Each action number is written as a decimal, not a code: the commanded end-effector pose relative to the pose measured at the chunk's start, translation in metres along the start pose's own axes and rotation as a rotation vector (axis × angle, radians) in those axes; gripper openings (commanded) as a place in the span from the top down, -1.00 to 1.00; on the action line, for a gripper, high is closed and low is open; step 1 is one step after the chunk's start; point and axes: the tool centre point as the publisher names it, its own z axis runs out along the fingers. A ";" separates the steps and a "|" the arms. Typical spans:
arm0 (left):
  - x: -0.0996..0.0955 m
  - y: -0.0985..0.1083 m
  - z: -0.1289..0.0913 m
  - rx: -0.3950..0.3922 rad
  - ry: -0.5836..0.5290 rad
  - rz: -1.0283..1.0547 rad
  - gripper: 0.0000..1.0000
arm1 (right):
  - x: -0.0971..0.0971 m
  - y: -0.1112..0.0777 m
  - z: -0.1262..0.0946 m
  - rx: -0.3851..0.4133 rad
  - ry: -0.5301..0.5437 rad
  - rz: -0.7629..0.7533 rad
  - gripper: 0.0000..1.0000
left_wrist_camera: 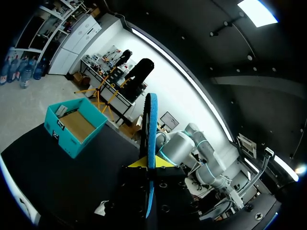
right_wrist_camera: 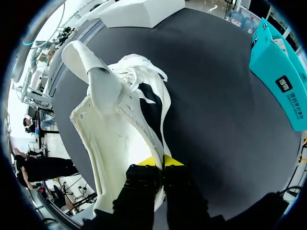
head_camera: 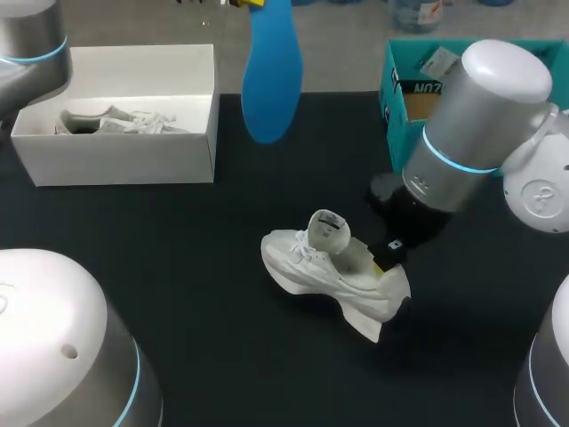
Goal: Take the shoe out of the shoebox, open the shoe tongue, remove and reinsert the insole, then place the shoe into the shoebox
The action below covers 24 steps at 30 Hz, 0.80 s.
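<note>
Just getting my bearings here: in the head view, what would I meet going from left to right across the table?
Open white cardboard shoebox → long blue insole, held up above the table → white sneaker with its tongue pulled up → teal cardboard box.

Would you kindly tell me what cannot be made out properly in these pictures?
Left gripper: almost wholly cut off by the head view's top edge, above the insole.
Right gripper: in the head view, fingertips hidden behind its own wrist and the heel of the shoe.
Shoebox contents: head view, white items partly behind its front wall, too small to identify.
</note>
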 end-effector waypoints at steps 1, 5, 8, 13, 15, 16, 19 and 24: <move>0.000 0.001 0.000 0.003 0.000 0.001 1.00 | 0.005 -0.010 -0.005 -0.049 -0.057 0.143 1.00; 0.000 0.001 0.000 0.003 0.000 0.001 1.00 | 0.006 -0.014 -0.006 -0.078 -0.092 0.297 1.00; 0.000 0.001 0.000 0.003 0.000 0.001 1.00 | 0.010 -0.016 -0.005 -0.082 -0.111 0.378 1.00; 0.000 0.001 0.000 0.003 0.000 0.001 1.00 | 0.015 -0.015 0.001 -0.060 -0.137 0.473 1.00; 0.000 0.001 0.000 0.003 0.000 0.001 1.00 | 0.015 -0.014 0.003 -0.059 -0.143 0.513 1.00; 0.000 0.001 0.000 0.003 0.000 0.001 1.00 | 0.016 -0.014 0.004 -0.055 -0.147 0.522 1.00; 0.000 0.001 0.000 0.003 0.000 0.001 1.00 | 0.016 -0.012 0.006 -0.069 -0.149 0.546 1.00; 0.000 0.001 0.000 0.003 0.000 0.001 1.00 | 0.015 -0.010 0.009 -0.100 -0.145 0.563 1.00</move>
